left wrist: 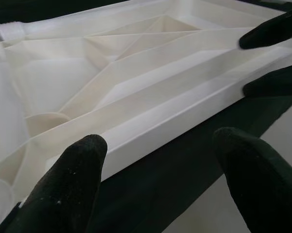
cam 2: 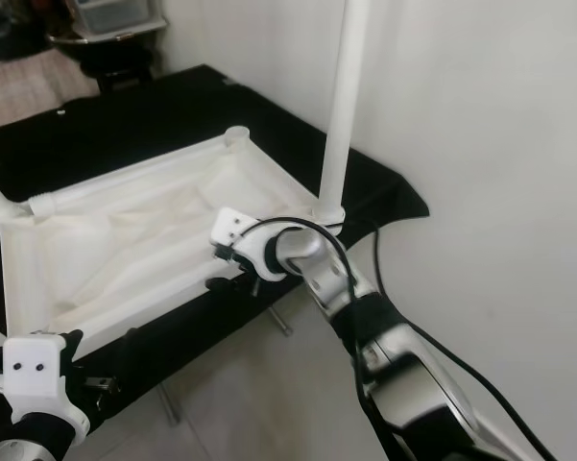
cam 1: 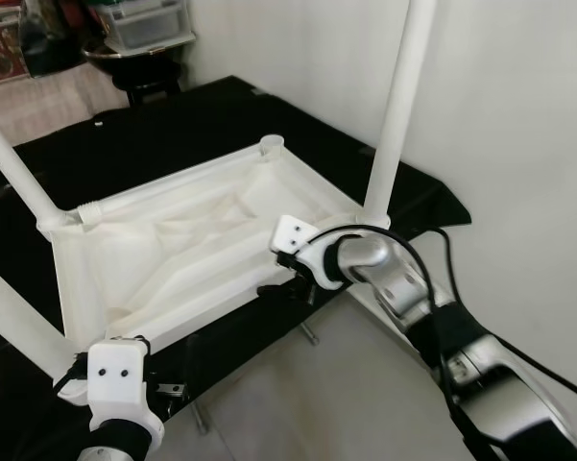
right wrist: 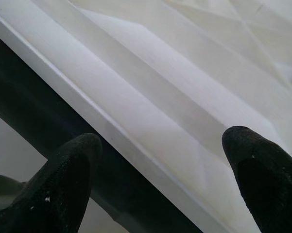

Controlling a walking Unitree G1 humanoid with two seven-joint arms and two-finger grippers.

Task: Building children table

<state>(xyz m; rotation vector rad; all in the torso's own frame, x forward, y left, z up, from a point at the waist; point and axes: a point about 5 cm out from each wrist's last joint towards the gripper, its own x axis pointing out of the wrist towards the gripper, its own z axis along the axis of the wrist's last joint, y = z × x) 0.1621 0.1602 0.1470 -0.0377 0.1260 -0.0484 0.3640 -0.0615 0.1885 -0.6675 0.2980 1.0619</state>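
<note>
White wall point(cam 1: 518, 115), pale floor point(cam 1: 298, 394), black mat point(cam 1: 173, 134).

No legible text, brand, number or sign anywhere. Far left, on a red-and-white printed package point(cam 1: 0, 53), some lettering, but too small and blurred to read. Nothing printed on the white table top point(cam 1: 202, 240), its legs, or the black cloth point(cam 1: 173, 125) beneath.
</note>
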